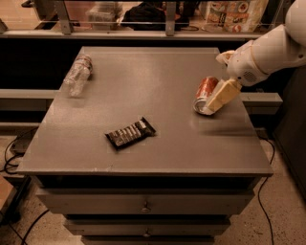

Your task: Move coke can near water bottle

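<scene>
The coke can [204,90] is orange-red with a silver end and lies on its side near the right edge of the grey table [158,86]. My gripper [216,101], cream-coloured on a white arm, reaches in from the right. It sits low against the can's right side and covers part of its near end. The water bottle [77,74] is clear and crinkled with a reddish label. It lies on its side at the table's far left, far from the can and the gripper.
A flat dark candy bar wrapper [130,133] lies in the front middle of the table. Drawers [143,206] sit below the tabletop. A railing and shelf with packages [234,14] run behind the table. Cables [14,148] lie on the floor at left.
</scene>
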